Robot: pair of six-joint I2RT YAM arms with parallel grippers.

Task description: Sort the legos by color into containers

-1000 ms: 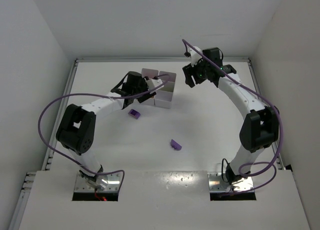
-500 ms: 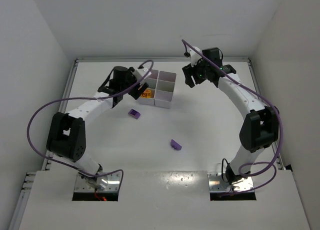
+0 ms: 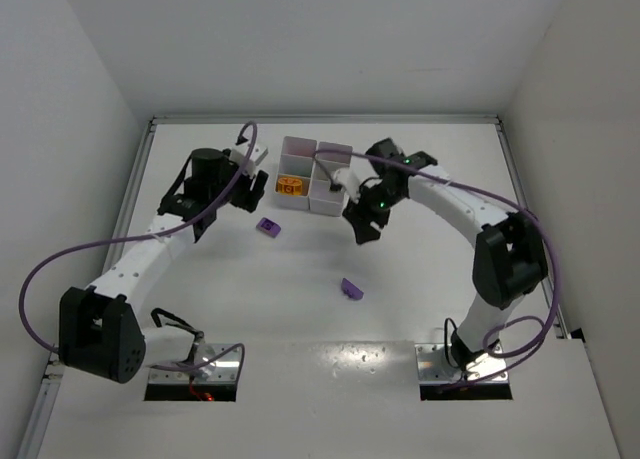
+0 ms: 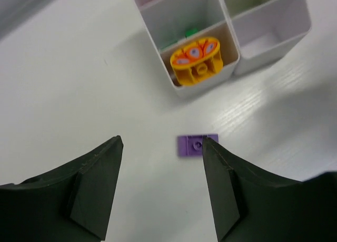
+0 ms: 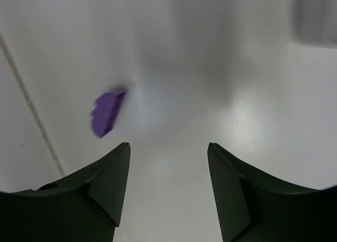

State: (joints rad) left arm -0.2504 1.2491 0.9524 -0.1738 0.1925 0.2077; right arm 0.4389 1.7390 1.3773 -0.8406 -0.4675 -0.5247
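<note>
Right wrist view: frame blurred throughout. The purple brick (image 5: 107, 113) at 10 o'clock is a smear, studs not resolvable. The grey patch (image 5: 316, 15) at 1 o'clock is cut by the top and right edges, identity undetermined. The right end effector (image 5: 168, 147) has both fingers cut by the bottom edge. Left wrist view: the tray (image 4: 205, 87) is cut by the top edge at 12 o'clock, far compartments only partly seen. The green piece (image 4: 191, 32) is mostly hidden behind a compartment wall, shape unclear. The purple plate (image 4: 192, 145) has its 3 o'clock end behind a fingertip of the left end effector (image 4: 160, 142), whose fingers run off the bottom edge. Top view: the right arm (image 3: 440, 194) covers the tray's 3 o'clock side; an orange-yellow piece is visible in a left compartment.
</note>
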